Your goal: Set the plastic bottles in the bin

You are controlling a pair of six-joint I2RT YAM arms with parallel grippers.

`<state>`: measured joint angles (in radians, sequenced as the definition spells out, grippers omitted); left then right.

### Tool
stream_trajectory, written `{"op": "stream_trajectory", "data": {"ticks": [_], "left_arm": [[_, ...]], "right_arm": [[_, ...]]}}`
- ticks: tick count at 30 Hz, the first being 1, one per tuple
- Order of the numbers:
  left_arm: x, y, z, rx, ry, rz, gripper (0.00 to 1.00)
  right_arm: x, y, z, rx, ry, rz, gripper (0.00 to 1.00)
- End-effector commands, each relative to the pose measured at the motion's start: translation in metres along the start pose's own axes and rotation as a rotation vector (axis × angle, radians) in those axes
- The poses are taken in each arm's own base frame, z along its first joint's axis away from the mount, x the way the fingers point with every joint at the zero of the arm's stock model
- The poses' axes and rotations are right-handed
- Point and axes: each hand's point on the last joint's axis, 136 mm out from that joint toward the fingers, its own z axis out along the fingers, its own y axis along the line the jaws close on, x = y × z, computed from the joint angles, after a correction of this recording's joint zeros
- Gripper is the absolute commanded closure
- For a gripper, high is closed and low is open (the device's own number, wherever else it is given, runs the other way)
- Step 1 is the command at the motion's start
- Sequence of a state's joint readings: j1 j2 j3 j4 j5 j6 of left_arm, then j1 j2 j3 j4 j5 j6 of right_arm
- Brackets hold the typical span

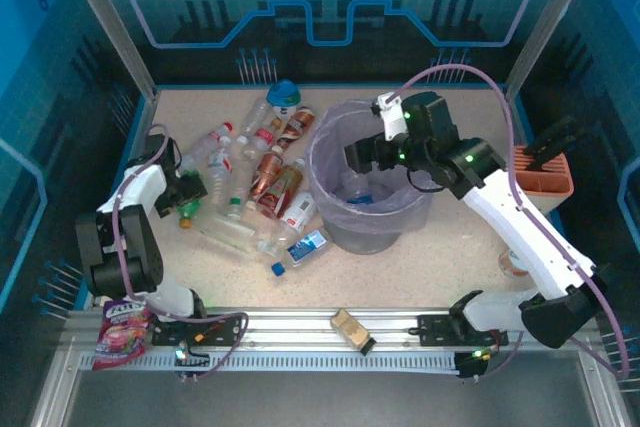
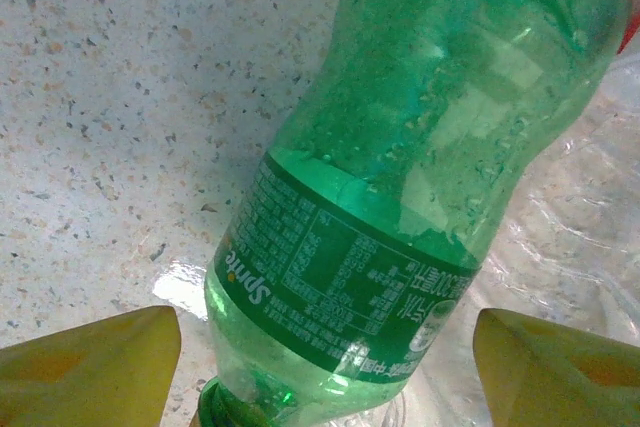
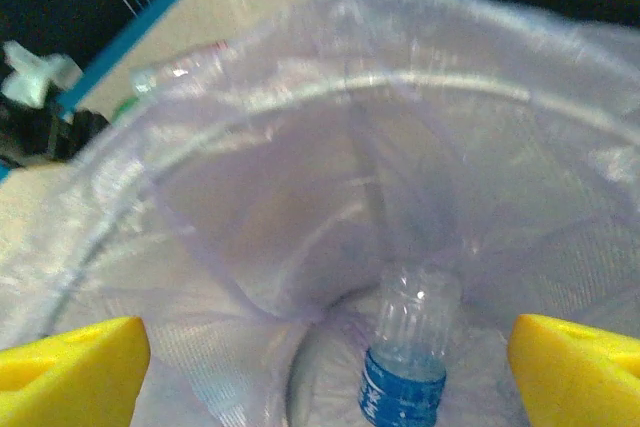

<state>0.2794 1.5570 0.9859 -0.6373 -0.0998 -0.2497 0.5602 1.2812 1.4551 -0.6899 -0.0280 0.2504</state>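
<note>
A green Sprite bottle [image 2: 400,177] lies on the speckled table, and my left gripper [image 2: 325,382] is open around its label end, the yellow fingertips [image 2: 90,367] clear of both sides. From above, that gripper [image 1: 188,190] sits at the left edge of the bottle pile [image 1: 265,182], by the green bottle [image 1: 186,211]. My right gripper [image 1: 360,155] hangs open over the grey bin [image 1: 390,232] with its lavender liner [image 3: 300,177]. Nothing is between its fingers [image 3: 70,372]. A clear bottle with a blue label [image 3: 410,347] lies at the bin's bottom.
An orange slotted holder [image 1: 545,172] stands at the right edge. A red snack packet [image 1: 122,332] and a small gold-brown box [image 1: 350,329] lie on the front rail. Clear crinkled plastic [image 2: 570,237] lies just right of the green bottle.
</note>
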Motion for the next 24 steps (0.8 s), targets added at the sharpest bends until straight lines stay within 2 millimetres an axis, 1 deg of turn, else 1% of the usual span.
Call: {"op": "stream_trajectory", "data": {"ticks": [1, 3, 5, 7, 9, 11, 16, 19, 21, 24], "left_arm": [[0.009, 0.0, 0.012, 0.014, 0.039, -0.031, 0.23], [0.011, 0.0, 0.017, 0.013, 0.051, -0.026, 0.24], [0.013, 0.0, 0.022, 0.013, 0.064, -0.02, 0.26], [0.015, -0.001, 0.026, 0.015, 0.08, -0.016, 0.32], [0.014, -0.002, 0.027, 0.021, 0.083, -0.015, 0.4], [0.014, -0.004, 0.025, 0.03, 0.078, -0.015, 0.42], [0.008, -0.007, 0.011, 0.043, 0.051, -0.011, 0.48], [0.004, -0.008, -0.001, 0.053, 0.03, -0.009, 0.52], [0.001, -0.01, -0.013, 0.065, 0.011, -0.008, 0.55], [-0.005, -0.014, -0.037, 0.084, -0.033, -0.004, 0.55]], "right_arm": [[-0.03, 0.012, -0.022, -0.089, -0.122, 0.082, 0.06], [-0.035, 0.013, -0.024, -0.114, -0.143, 0.104, 0.06], [-0.035, 0.009, -0.023, -0.113, -0.136, 0.116, 0.06], [-0.032, 0.005, -0.022, -0.108, -0.124, 0.13, 0.06], [-0.03, 0.001, -0.021, -0.101, -0.12, 0.144, 0.06], [-0.029, -0.002, -0.021, -0.097, -0.12, 0.151, 0.06], [-0.028, -0.008, -0.021, -0.084, -0.118, 0.16, 0.06], [-0.028, -0.009, -0.021, -0.084, -0.117, 0.163, 0.06], [-0.029, -0.009, -0.021, -0.083, -0.117, 0.158, 0.06], [-0.031, -0.011, -0.024, -0.075, -0.119, 0.151, 0.06]]}}
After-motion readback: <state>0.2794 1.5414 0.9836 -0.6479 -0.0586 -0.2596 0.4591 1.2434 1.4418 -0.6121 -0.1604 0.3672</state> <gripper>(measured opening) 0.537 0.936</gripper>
